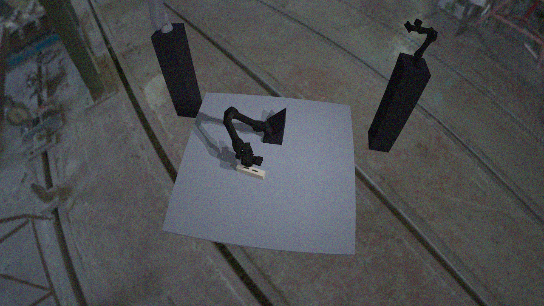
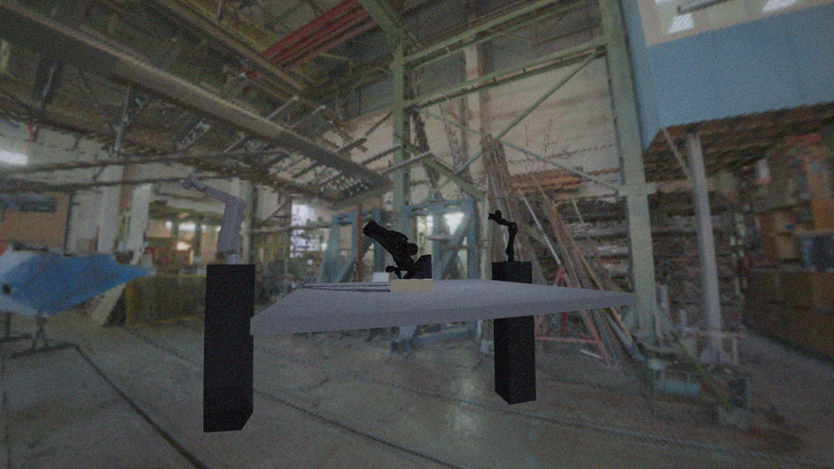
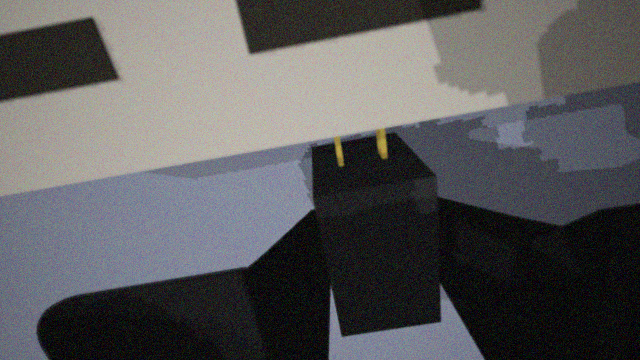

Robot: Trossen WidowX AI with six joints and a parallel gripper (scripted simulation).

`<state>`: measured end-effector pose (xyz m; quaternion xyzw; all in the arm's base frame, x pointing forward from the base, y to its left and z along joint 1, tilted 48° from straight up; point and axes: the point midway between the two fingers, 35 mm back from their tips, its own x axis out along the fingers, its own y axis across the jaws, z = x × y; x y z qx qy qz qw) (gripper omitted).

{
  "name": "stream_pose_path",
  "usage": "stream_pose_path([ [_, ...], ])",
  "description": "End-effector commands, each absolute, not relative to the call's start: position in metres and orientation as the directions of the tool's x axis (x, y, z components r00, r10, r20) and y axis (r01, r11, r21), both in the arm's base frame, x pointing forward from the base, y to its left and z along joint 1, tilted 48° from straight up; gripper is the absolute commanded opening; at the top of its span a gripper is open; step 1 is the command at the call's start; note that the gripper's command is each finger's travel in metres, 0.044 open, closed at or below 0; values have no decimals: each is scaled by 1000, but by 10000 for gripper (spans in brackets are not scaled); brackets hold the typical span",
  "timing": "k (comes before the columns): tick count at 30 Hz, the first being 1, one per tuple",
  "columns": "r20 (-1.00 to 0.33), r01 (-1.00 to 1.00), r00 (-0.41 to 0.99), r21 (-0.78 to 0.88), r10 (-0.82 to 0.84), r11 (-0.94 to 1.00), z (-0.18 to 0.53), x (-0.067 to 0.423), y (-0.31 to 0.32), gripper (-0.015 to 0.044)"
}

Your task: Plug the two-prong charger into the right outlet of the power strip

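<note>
Gripper (image 3: 382, 260) pinching the black charger (image 3: 377, 220).
Its two yellow prongs (image 3: 360, 147) meet the near edge of the cream power strip (image 3: 225, 115), short of its dark slots.

Black charger (image 3: 380, 225) with yellow prongs (image 3: 382, 144); cream power strip (image 3: 200, 110) on a grey-blue table (image 1: 296, 197).

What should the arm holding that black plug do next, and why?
Probably shift the charger over the strip's top until its prongs line up with a dark slot. The gripper holds it firmly, but the prongs only reach the strip's near edge, short of either slot.
</note>
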<state>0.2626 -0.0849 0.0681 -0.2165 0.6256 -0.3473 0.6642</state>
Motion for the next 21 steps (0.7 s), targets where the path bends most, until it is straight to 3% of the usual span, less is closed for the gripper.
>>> stream_pose_path([
  [1,-679,187,-22,-724,-734,664,69,264,-85,0],
  [21,-678,187,-22,-724,-734,664,70,268,-85,0],
])
